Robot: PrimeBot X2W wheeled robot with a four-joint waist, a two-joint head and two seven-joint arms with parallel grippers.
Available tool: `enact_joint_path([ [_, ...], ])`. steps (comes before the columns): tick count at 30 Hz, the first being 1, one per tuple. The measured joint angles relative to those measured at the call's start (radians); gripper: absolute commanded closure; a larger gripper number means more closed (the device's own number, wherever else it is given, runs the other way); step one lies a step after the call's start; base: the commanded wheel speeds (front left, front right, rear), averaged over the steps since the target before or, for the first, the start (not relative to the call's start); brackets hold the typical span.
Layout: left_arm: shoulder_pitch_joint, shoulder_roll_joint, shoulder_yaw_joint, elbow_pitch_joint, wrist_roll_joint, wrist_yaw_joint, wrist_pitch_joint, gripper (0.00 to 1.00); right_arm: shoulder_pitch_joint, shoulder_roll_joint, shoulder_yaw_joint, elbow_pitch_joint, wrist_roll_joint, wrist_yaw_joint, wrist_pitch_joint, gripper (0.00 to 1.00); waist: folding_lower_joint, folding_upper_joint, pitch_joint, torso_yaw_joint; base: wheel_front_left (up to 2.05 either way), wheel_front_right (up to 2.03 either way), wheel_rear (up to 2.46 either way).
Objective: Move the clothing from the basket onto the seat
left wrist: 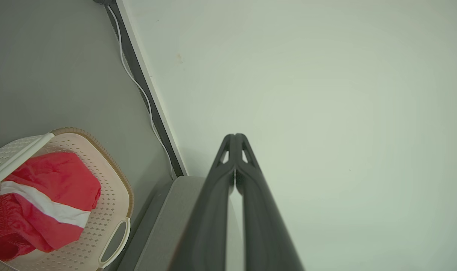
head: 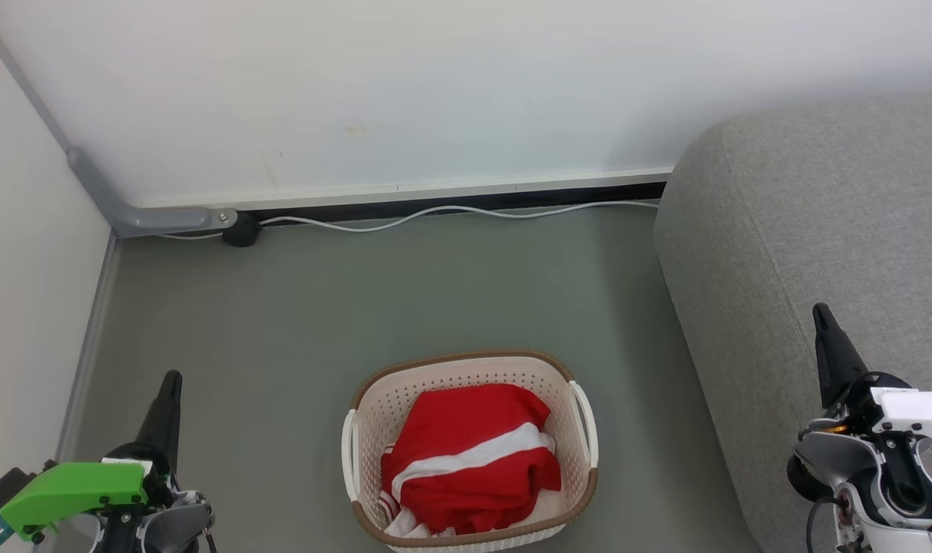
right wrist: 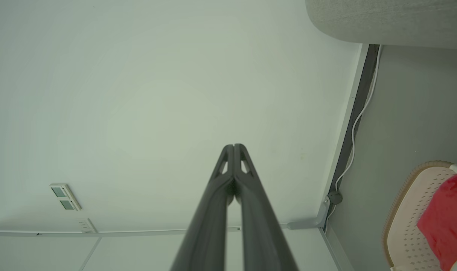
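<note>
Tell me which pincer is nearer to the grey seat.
Right. The right pincer is seen against the seat itself; the left pincer is across the basket from it, near the left wall.

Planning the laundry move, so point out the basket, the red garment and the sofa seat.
basket (head: 378, 415), head view, bare perforated left wall.
red garment (head: 466, 418), head view, red fabric above its white stripe.
sofa seat (head: 819, 215), head view, grey top surface.
</note>
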State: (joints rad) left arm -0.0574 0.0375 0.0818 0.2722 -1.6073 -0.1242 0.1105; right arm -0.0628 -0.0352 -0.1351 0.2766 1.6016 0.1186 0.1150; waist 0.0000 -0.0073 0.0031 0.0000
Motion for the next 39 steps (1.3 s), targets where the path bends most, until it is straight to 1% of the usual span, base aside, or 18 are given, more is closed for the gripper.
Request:
enact_joint_path([
  [39,0.000,0.000,0.000,0.000,0.000,0.000,0.000,1.00,0.000,0.000,0.000,0.000,0.000,0.000,0.000,1.00,0.0000,0.0000,0.000,0.000,0.00,0.00,0.00],
])
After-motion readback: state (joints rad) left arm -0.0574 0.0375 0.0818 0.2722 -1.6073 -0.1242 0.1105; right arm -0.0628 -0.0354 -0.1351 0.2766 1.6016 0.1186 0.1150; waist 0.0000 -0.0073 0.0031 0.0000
